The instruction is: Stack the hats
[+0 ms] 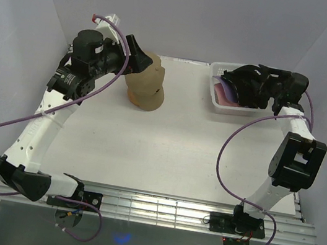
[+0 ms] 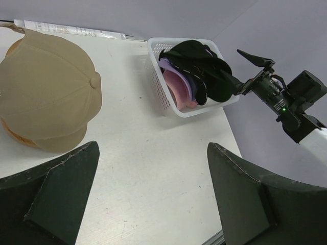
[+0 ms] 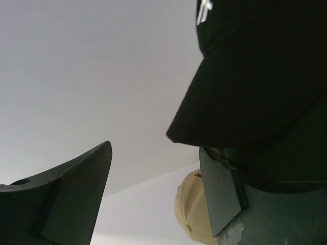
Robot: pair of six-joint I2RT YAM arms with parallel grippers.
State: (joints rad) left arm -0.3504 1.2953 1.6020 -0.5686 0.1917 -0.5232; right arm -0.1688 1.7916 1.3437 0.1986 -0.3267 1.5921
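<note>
The right end effector (image 3: 156,148) stands spread wide at the white basket (image 2: 161,92), with a black cap (image 3: 255,76) draped over one finger. A pink cap (image 2: 178,91) and a lavender cap (image 2: 167,65) lie inside the basket. The left end effector (image 2: 153,148), also spread, hovers beside the tan cap (image 2: 48,87) on an orange-brown cap (image 1: 145,99).

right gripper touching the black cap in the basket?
Touching. Right wrist view: the black cap drapes over one finger of the right gripper; the jaws stand open, not clamped on it.
</note>
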